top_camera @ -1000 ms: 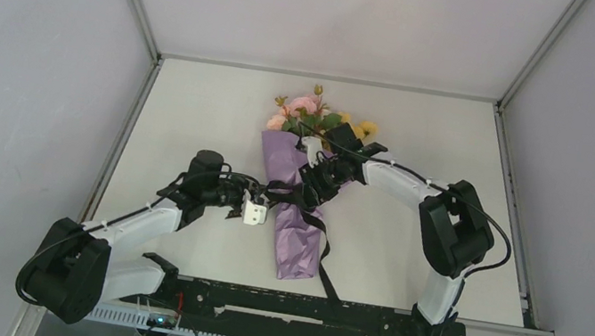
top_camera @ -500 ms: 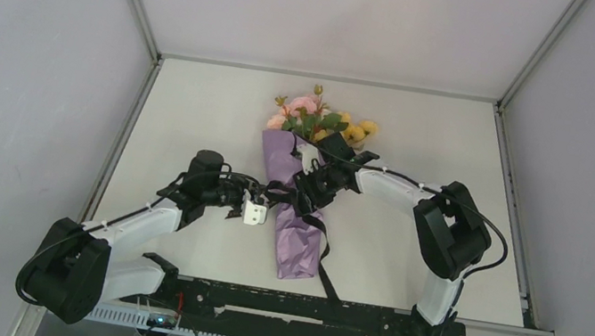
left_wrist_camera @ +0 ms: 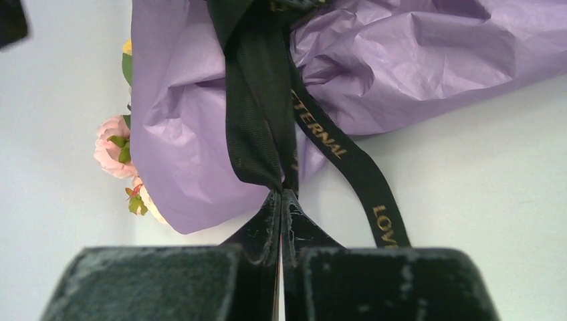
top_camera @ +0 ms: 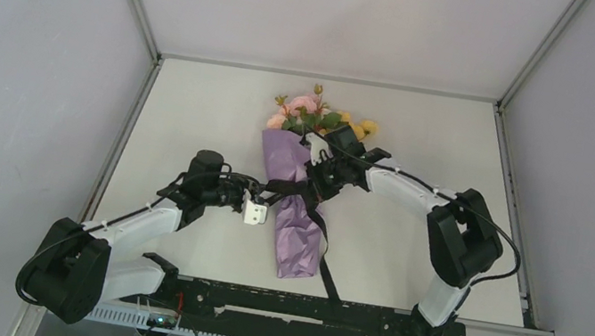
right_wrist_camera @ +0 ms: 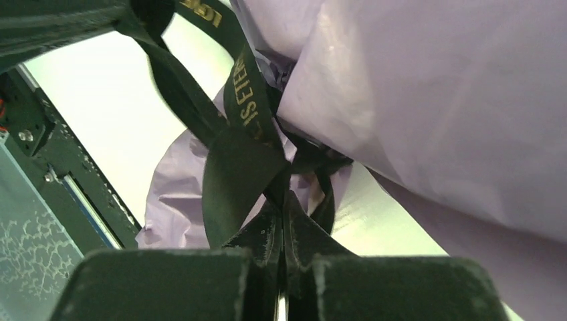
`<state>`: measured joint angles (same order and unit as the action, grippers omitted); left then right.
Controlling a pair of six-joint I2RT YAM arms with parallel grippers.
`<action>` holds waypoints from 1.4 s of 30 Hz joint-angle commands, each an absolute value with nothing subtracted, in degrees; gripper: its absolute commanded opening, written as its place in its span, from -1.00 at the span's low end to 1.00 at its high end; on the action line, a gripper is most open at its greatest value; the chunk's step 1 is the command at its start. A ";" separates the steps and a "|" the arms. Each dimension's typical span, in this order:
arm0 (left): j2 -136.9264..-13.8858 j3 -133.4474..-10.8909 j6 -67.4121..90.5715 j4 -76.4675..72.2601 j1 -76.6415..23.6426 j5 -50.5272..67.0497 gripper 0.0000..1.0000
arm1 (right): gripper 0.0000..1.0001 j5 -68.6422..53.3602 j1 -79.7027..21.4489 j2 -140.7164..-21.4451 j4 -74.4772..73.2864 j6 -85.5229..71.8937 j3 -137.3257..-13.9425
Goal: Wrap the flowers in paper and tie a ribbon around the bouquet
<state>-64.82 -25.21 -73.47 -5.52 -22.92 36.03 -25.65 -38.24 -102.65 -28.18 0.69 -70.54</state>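
The bouquet (top_camera: 296,222) lies lengthwise mid-table, a cone of purple paper (top_camera: 300,245) with pink and yellow flowers (top_camera: 313,115) at its far end. The black ribbon (top_camera: 304,194) crosses the cone's middle, and one tail trails to the near right. My left gripper (top_camera: 270,193) sits at the cone's left side. In the left wrist view it (left_wrist_camera: 281,195) is shut on the ribbon (left_wrist_camera: 257,120), which runs taut over the paper (left_wrist_camera: 401,60). My right gripper (top_camera: 316,182) is over the cone; in its wrist view it (right_wrist_camera: 284,198) is shut on a ribbon (right_wrist_camera: 234,167) strand beside the paper (right_wrist_camera: 434,100).
A black rail (top_camera: 307,309) with the arm bases runs along the near edge. Grey walls and metal frame posts (top_camera: 142,17) close in the table on the left, right and back.
My right gripper, open a moment ago, has shut on the ribbon and shifted slightly back and right. The left arm keeps its hold and has not moved.
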 commanded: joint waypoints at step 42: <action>-66.30 -31.31 -76.81 -3.59 -35.63 46.56 0.07 | -0.99 -32.65 -29.52 -94.36 -27.25 -1.59 -68.73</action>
<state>-64.40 -28.95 -76.84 -2.13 -31.24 39.05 -30.76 -28.91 -93.71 -30.13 0.25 -67.55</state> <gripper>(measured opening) 0.461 0.007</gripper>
